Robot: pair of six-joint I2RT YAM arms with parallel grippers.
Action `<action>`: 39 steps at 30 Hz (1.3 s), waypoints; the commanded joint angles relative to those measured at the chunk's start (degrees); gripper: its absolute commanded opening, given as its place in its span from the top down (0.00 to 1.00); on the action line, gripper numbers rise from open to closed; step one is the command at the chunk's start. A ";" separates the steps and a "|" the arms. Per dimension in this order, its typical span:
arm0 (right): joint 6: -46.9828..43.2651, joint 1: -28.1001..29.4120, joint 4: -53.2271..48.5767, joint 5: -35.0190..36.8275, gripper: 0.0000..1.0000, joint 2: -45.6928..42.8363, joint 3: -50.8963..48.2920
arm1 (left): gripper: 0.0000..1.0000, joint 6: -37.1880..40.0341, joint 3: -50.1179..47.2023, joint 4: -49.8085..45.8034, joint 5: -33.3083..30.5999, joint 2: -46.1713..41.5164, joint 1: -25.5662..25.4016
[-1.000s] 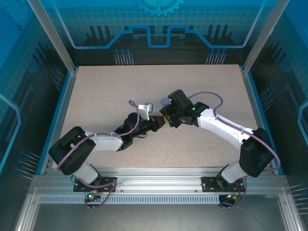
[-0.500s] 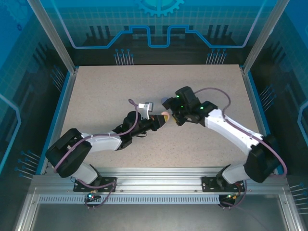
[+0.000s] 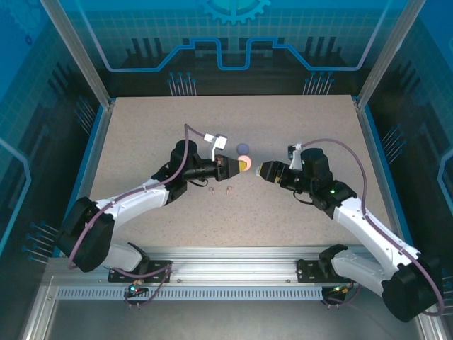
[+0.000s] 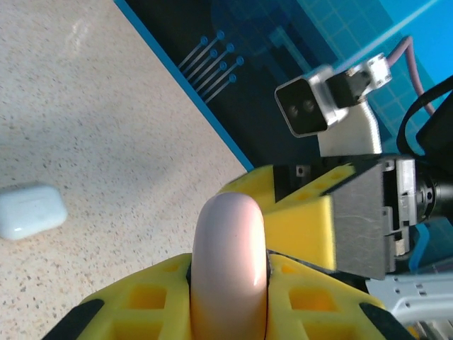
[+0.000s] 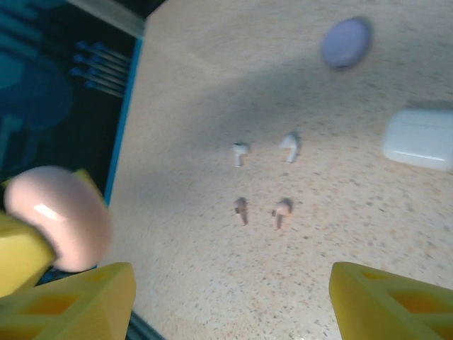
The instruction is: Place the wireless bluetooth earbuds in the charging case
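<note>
Arms nearly meet. Left gripper (image 3: 236, 165) is clamped on the pink charging case (image 4: 228, 255), whose lower end hides between the fingers. Right gripper (image 5: 233, 297) faces that case, spread wide, empty. Purple case (image 3: 243, 148) lies just beyond it, white case (image 5: 421, 138) nearby. Blurred white earbuds (image 5: 241, 152) and pink earbuds (image 5: 282, 209) lie on its near side.

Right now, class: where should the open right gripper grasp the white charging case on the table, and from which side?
I'd come from above and pinch the white case across its narrower width: it lies flat, closed, with long straight sides and nothing touching them.
</note>
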 commanded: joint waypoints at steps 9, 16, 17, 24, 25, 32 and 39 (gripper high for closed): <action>-3.78 1.38 12.66 -7.52 0.29 1.90 -0.69 | 1.00 2.04 3.10 -4.95 5.29 -1.39 0.26; -3.39 2.75 14.42 -6.35 0.32 5.87 -0.79 | 1.00 1.55 3.24 -4.13 4.84 -1.32 0.30; -3.30 2.75 14.73 -5.99 0.33 6.27 -1.13 | 1.00 1.31 3.22 -3.80 4.74 -1.32 0.28; -1.91 -0.50 14.92 -2.67 0.38 7.28 -5.80 | 1.00 -0.09 2.03 -1.52 3.69 -2.45 0.28; -1.61 -1.23 14.96 -2.62 0.39 7.32 -6.67 | 1.00 -0.17 1.88 -1.41 3.49 -2.70 0.28; -0.67 -3.84 13.76 -4.82 0.40 3.48 -8.98 | 1.00 0.10 1.27 -1.62 2.28 -3.61 0.23; -0.16 -2.78 11.28 -7.81 0.38 -1.33 -3.77 | 1.00 -0.15 1.09 -1.26 2.36 -2.47 0.23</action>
